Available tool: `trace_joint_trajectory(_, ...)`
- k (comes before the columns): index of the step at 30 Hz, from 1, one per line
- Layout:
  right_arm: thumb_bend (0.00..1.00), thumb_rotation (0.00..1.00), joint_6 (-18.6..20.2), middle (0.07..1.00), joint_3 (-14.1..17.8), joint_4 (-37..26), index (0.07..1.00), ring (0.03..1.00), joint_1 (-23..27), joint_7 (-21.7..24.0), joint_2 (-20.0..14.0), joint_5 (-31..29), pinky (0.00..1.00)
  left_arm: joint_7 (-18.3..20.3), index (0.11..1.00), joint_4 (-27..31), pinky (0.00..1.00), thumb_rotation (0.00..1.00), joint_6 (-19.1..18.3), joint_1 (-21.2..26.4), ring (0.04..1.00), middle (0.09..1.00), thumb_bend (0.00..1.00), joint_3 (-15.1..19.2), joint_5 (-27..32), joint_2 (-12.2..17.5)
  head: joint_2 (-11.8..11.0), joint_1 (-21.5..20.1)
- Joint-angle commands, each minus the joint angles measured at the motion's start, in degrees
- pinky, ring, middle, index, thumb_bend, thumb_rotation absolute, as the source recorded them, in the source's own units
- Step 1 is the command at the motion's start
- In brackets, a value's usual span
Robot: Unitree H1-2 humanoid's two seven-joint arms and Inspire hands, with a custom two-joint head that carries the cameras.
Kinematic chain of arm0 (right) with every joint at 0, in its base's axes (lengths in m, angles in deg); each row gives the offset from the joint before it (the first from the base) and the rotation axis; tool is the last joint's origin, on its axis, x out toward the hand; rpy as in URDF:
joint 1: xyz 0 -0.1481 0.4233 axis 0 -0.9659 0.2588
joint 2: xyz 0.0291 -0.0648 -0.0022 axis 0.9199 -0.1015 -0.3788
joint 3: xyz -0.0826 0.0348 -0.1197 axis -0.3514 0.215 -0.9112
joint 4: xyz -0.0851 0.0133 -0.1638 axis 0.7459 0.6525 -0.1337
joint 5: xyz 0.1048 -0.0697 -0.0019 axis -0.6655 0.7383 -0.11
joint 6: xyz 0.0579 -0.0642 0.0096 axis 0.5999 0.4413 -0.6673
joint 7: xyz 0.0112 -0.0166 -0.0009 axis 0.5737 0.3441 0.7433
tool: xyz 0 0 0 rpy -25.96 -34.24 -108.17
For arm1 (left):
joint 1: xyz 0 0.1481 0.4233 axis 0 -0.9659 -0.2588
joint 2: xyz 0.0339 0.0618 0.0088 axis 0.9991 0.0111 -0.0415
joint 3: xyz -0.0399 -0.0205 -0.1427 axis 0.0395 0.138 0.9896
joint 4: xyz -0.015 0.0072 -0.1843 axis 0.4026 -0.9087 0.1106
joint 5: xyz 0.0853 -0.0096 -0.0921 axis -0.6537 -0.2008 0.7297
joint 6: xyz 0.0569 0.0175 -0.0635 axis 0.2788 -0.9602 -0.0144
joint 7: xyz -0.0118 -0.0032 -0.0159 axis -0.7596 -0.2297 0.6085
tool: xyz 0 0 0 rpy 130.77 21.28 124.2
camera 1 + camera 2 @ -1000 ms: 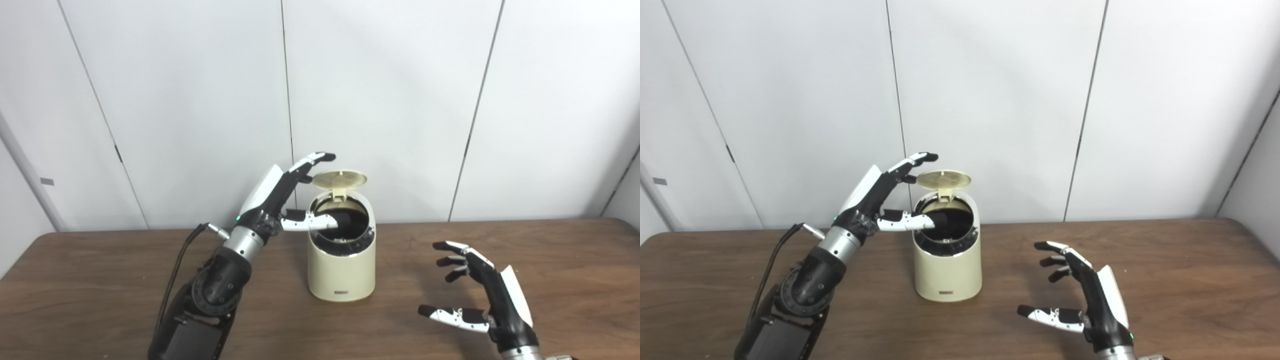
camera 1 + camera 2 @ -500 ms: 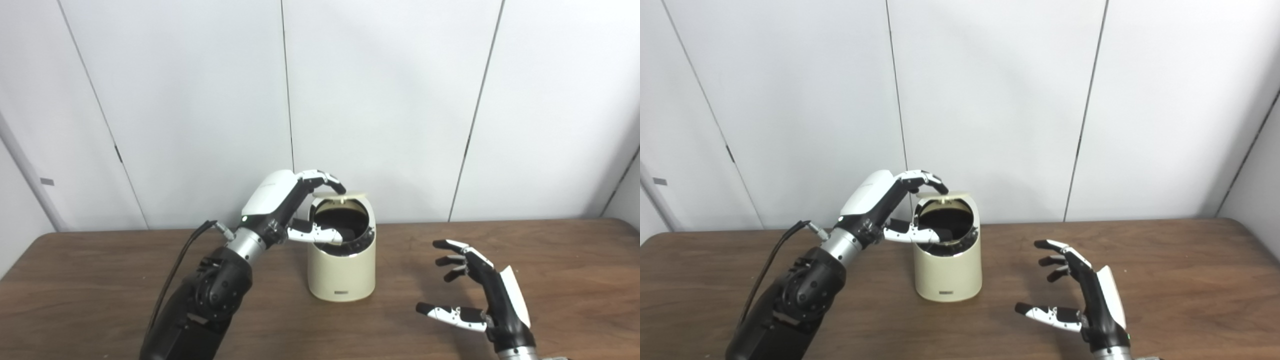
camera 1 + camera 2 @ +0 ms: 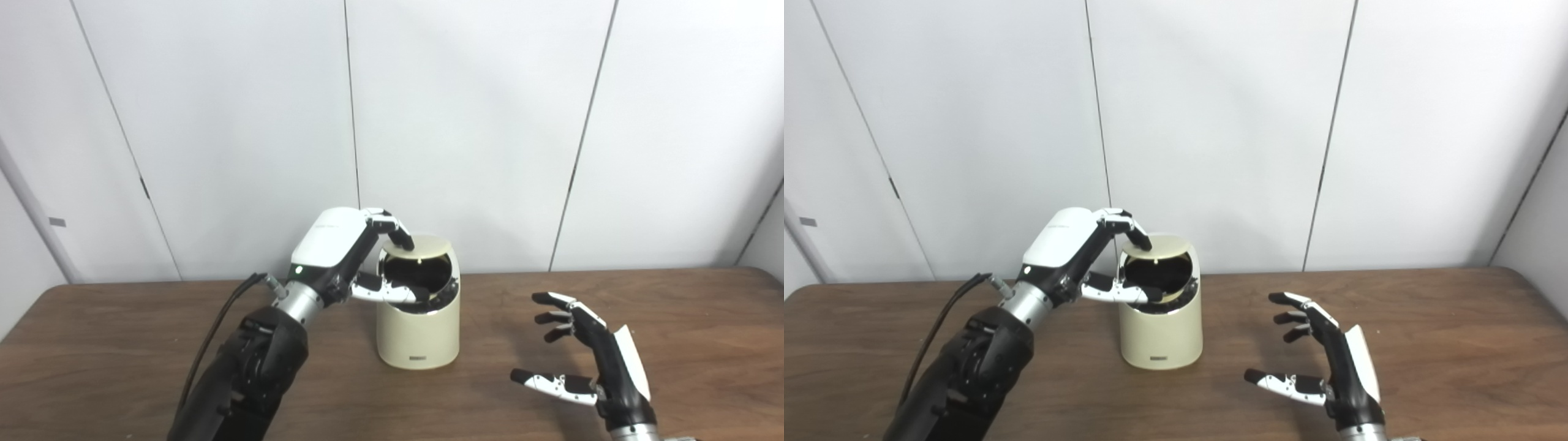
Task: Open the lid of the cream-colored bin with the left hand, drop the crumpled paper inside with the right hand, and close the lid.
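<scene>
Left hand (image 3: 343, 254) curled, fingertips (image 3: 405, 242) seemingly pressing half-lowered lid (image 3: 422, 246) on cream bin (image 3: 418, 334), mid-table. Right hand (image 3: 591, 361) spread, empty, near front edge.

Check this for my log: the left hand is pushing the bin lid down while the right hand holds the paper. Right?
Not quite. The right hand is open and holds nothing; no paper shows in the left eye view. The left hand is indeed pressing the lid down on the bin.
</scene>
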Motion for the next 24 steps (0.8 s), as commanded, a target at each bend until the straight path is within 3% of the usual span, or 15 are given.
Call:
trace_joint_trajectory(1,0.75,0.00,-1.4,0.760,-0.1,-2.1,0.717,0.652,2.0,-0.6,-0.1,0.0,0.49,-1.0,0.631,1.8,0.66,0.53,0.6,2.1,0.824,0.660,0.88,0.4,-0.7,0.9,0.1,-0.1)
trace_joint_trajectory(24,0.76,0.00,1.1,0.758,-0.7,-3.6,0.718,0.657,2.4,-0.5,0.7,0.7,0.51,-1.0,0.644,-0.7,0.62,0.49,5.6,0.2,0.805,0.643,0.91,-1.4,0.5,1.4,0.5,-0.8)
